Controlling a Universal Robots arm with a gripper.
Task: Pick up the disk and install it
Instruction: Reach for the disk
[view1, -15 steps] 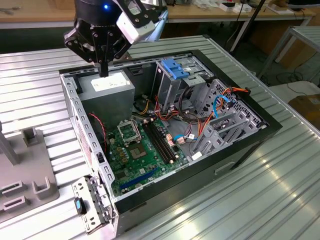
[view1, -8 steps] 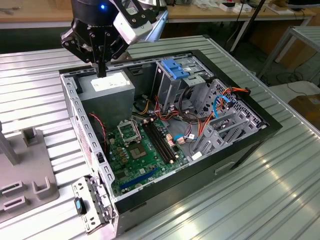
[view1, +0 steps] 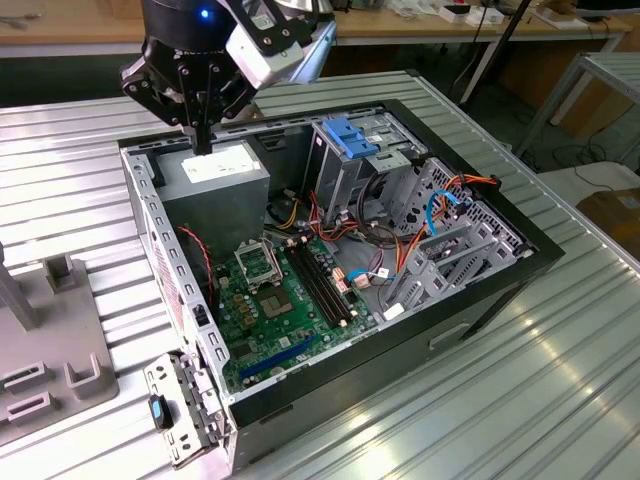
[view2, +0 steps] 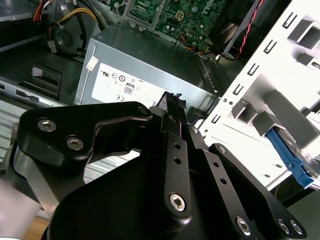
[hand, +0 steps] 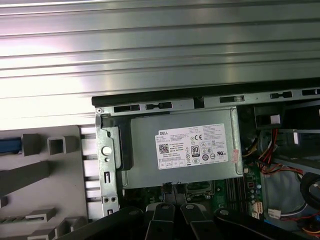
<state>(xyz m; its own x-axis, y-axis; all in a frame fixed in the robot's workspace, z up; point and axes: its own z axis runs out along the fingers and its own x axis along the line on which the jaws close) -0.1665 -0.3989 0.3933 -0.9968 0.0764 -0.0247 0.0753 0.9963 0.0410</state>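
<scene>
Ribbed metal table (view1: 70, 160); jaws pinched together, empty, above the grey box (view1: 235, 192) with white label (view1: 215, 163).

This room is bright, and the light comes from above. In the exterior view the ribbed metal table (view1: 570, 330) shines in long white stripes. In the first wrist view much of it is almost washed out by glare. Inside the computer case (view1: 500, 295) it is darker — the walls throw shade on the green board (view1: 270, 320). The grey box (view1: 240, 190) has a bright patch on its white label. In the second wrist view I see the white side panel (view2: 280, 70) glow too bright, while the black gripper (view2: 172, 103) stays dark.
</scene>
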